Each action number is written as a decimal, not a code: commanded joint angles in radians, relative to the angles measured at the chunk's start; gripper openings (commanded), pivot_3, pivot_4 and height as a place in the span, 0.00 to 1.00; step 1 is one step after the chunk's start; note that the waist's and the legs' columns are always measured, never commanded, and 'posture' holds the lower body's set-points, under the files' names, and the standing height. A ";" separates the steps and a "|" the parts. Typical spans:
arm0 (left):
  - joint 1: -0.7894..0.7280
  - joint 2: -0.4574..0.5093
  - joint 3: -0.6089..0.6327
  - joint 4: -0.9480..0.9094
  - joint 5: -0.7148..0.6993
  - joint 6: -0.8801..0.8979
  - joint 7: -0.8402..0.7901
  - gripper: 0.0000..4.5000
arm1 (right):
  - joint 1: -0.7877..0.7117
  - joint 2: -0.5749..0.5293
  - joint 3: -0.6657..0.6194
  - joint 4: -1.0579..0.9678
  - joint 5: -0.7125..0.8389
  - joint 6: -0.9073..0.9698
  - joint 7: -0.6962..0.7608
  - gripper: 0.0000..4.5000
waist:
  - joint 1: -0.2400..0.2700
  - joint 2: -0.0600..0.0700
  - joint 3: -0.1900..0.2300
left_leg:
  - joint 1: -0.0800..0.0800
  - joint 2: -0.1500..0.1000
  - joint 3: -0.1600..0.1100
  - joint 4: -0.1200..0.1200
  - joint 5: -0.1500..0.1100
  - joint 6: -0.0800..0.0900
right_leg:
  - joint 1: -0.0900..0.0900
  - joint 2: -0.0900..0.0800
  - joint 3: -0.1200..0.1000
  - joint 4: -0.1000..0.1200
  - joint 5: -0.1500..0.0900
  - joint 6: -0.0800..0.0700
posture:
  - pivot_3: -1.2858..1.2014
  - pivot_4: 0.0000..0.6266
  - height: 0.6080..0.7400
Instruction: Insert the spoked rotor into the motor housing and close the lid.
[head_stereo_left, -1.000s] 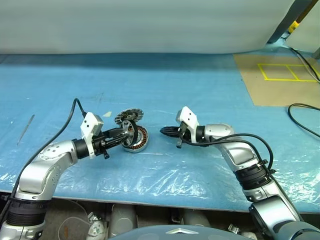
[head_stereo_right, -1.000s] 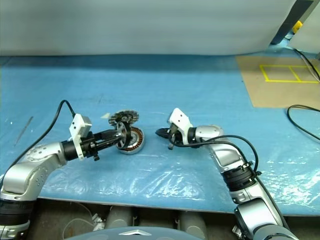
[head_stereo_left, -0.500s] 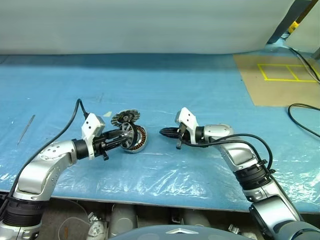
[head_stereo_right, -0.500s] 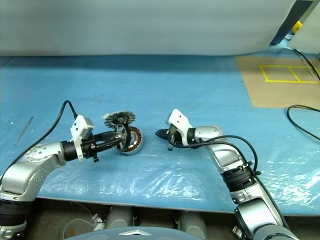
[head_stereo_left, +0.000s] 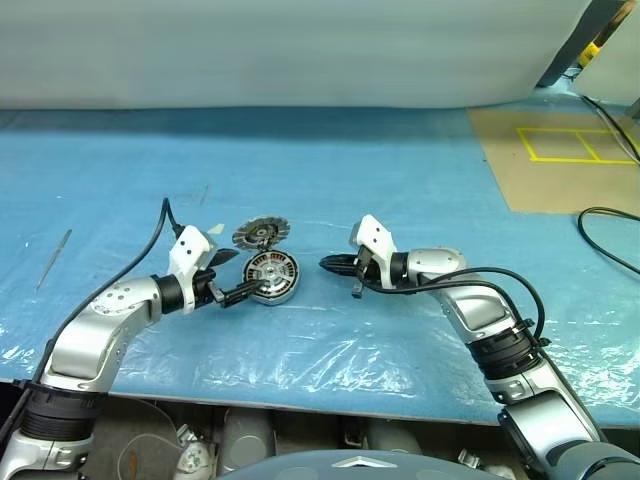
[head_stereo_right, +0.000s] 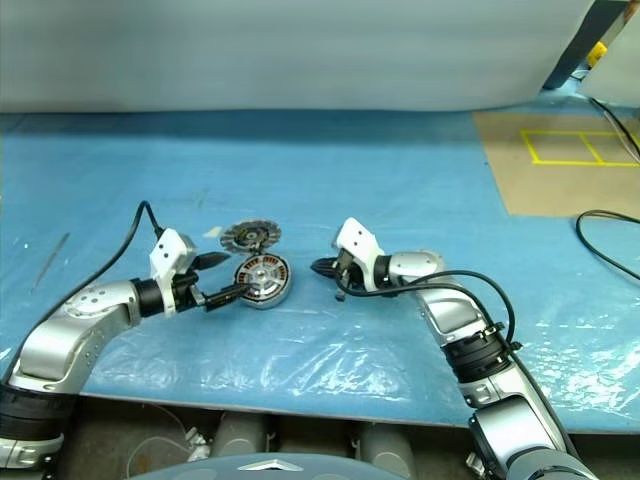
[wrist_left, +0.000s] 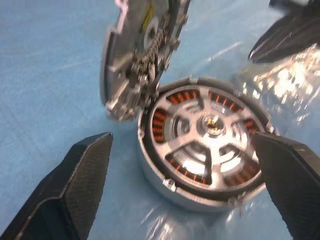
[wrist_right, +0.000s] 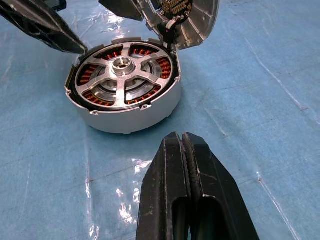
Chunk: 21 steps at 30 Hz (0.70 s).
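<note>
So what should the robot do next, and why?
Probably close the open left gripper and press its fingers onto the rotor: the spoked dark-and-silver rotor already sits inside the copper-wound round motor housing, and the lid leans open against its rim.

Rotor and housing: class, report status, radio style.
Left hand open, empty. Right hand shut, standing off. Spoked rotor seated in motor housing. Lid still off, leaning at housing's rim.
</note>
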 joint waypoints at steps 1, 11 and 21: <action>-0.017 -0.038 0.049 -0.040 -0.087 0.009 -0.007 0.85 | -0.018 0.005 0.000 -0.011 0.000 -0.020 0.003 0.00 | 0.000 0.000 0.000 | 0.000 0.000 0.000 0.000 0.000 0.000 | 0.000 0.000 0.000 0.000 0.000 0.000 | 0.52 0.24 1.00; 0.022 -0.074 -0.005 -0.048 -0.056 -0.001 0.031 0.10 | -0.023 0.009 0.002 -0.005 -0.011 -0.034 0.003 0.00 | 0.000 0.000 0.000 | 0.000 0.000 0.000 0.000 0.000 0.000 | 0.000 0.000 0.000 0.000 0.000 0.000 | 0.52 0.24 1.00; 0.034 -0.165 -0.119 0.012 0.085 -0.091 0.117 0.02 | -0.071 0.060 -0.028 0.006 0.000 -0.037 -0.023 0.00 | 0.000 0.002 -0.001 | 0.002 0.000 -0.001 0.000 0.000 0.000 | 0.002 -0.001 0.000 0.000 0.000 -0.001 | 0.52 0.24 1.00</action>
